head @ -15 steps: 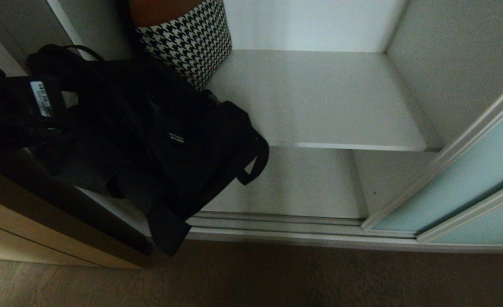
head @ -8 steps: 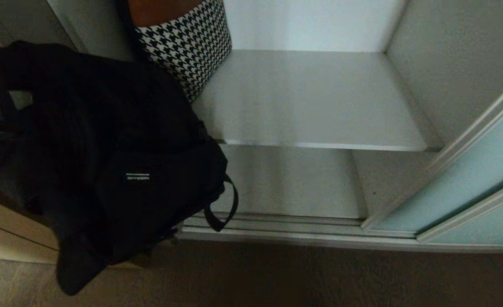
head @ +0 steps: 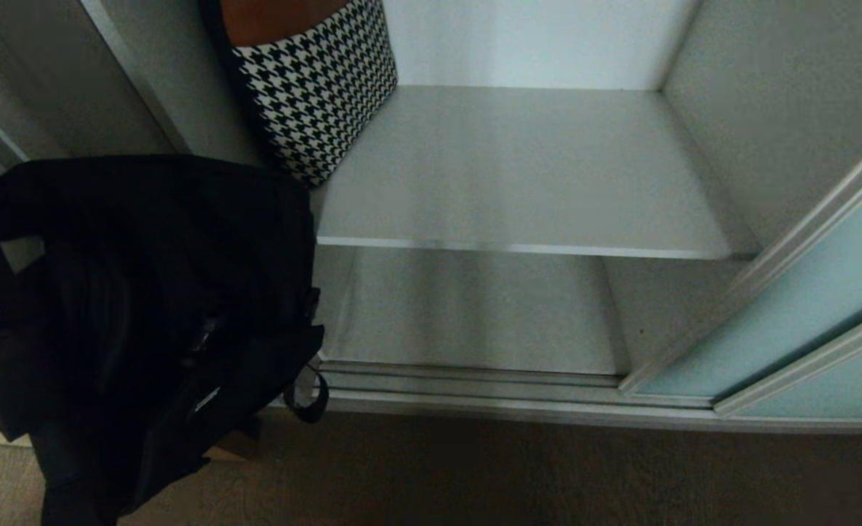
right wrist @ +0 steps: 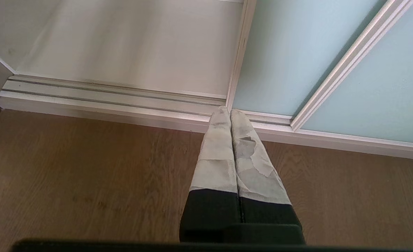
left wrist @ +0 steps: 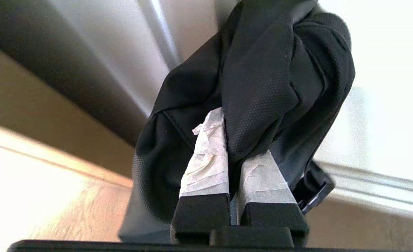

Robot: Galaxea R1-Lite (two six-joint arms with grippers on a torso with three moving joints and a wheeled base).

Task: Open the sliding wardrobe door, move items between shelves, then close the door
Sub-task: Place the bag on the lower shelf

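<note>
The black bag [head: 146,307] hangs in the air at the left, in front of the wardrobe's left side and off the shelves, its strap loop [head: 307,402] dangling over the bottom track. My left gripper [left wrist: 232,140] is shut on a fold of the black bag [left wrist: 262,87]; in the head view the bag hides it. The houndstooth piece [head: 321,88] stands at the back left of the upper shelf [head: 519,168]. The lower shelf [head: 475,314] is bare. The sliding wardrobe door [head: 789,321] is slid to the right. My right gripper [right wrist: 226,112] is shut and empty, low over the floor.
The silver bottom track [head: 475,394] runs along the wardrobe's front. A tan wooden panel [left wrist: 35,168] stands to the left of the bag. Brown wooden floor [head: 475,475] lies in front. The door's frame [right wrist: 350,59] is near my right gripper.
The black bag has come off the upper shelf's front edge, moving left and down, and now hangs outside the wardrobe. The houndstooth piece now shows more than before.
</note>
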